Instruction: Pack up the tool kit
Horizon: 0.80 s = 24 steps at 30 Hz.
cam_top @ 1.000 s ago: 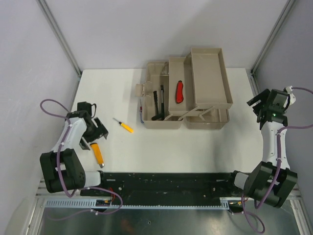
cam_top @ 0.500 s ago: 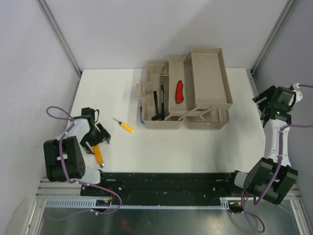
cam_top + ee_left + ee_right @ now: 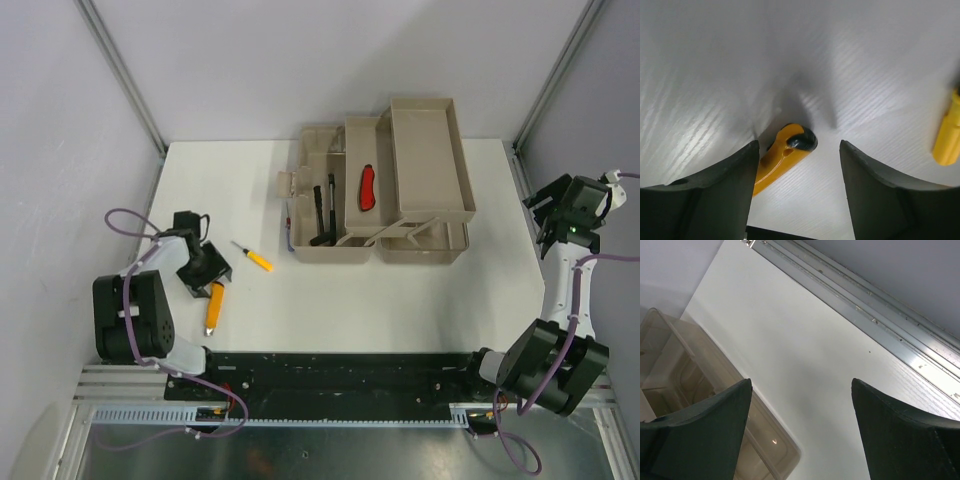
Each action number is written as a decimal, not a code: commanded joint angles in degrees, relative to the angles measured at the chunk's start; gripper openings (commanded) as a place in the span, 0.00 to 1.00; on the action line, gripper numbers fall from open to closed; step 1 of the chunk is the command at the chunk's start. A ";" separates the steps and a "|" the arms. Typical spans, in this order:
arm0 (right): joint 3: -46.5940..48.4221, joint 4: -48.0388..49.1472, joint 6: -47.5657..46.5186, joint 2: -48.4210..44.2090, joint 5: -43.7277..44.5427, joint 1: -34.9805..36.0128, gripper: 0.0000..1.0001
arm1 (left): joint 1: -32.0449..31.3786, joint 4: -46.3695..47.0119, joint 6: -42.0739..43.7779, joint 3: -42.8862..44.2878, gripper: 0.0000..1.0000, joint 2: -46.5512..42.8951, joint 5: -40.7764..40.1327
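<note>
**Left gripper [image 3: 799,155] stood open over the yellow screwdriver [image 3: 782,157], gripping nothing.**
It was likely light, stiff and slick; its thick handle seemed the best hold. Right gripper [image 3: 801,390] hung open, empty.

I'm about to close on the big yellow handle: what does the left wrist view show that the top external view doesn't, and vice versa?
Left wrist only: the black end cap of the yellow-handled tool, lying on the table between the open left jaws, roughly midway. Top external only: the toolbox with trays folded out, a red-handled tool and black tools inside, and the right arm off to the side. Both: the yellow-handled tool and, probably, the small yellow screwdriver, just a handle at the wrist view's right edge.
</note>
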 commanded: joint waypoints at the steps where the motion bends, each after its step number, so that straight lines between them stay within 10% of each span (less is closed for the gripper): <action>1: 2.46 1.65 0.90 0.55 0.50 -0.36 0.85 | -2.39 0.59 1.43 4.22 0.73 1.30 -1.59; 19: 2.42 1.40 0.27 0.70 0.88 2.48 0.83 | -11.10 -5.91 -3.26 -3.27 0.90 -0.68 -4.56; 24: 2.44 0.98 0.21 -0.61 1.42 3.04 0.83 | -16.02 -6.08 -3.77 -2.72 0.82 0.80 -3.94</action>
